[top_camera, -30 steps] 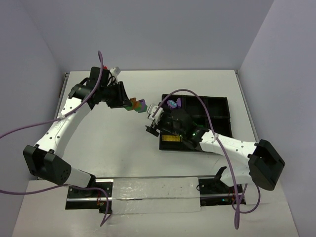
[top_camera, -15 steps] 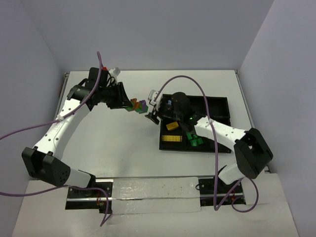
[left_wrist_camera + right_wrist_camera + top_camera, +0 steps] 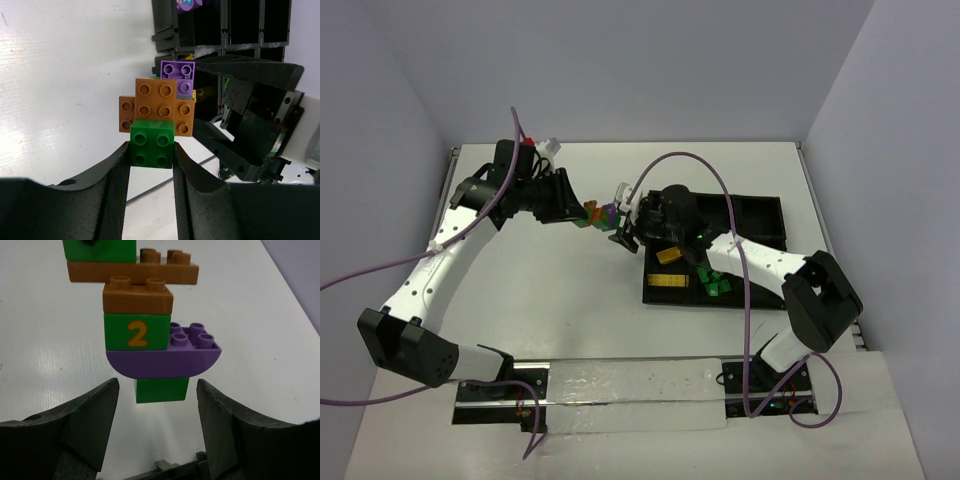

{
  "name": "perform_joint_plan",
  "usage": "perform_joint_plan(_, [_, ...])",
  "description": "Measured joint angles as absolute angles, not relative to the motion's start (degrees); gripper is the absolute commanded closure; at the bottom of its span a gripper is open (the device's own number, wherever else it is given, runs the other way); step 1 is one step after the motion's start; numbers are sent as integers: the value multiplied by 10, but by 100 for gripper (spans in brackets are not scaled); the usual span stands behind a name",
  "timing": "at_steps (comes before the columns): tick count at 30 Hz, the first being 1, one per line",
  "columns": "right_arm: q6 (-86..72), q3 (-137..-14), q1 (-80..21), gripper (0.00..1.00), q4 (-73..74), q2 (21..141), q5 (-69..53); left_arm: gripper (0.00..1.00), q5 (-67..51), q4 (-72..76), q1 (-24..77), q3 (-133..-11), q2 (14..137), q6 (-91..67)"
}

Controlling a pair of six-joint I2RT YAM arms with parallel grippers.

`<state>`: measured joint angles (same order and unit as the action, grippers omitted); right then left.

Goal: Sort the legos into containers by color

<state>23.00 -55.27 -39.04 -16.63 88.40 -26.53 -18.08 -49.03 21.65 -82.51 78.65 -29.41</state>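
Lego cluster [image 3: 160, 105] in left hand [image 3: 151, 150]; long axis toward right hand [image 3: 156, 390].

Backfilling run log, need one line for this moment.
left gripper shut on lego cluster | right gripper open, flanking its free end | tray holds yellow bricks, green bricks

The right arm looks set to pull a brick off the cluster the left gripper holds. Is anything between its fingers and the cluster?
Nothing visible. The right gripper is open, its fingers either side of the lego cluster's end green brick, with only bare gaps between. The left gripper clamps the far end.
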Motion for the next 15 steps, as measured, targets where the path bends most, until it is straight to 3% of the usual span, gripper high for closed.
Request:
perform_joint_plan(8, [221,-567,-394,34,-177,890,-266,100,-185,-490,216,-813,787,-296])
perform_joint_plan(15, [213,-567,-395,80,-179,895,-263,100,-182,-488,213,-813,785,-294])
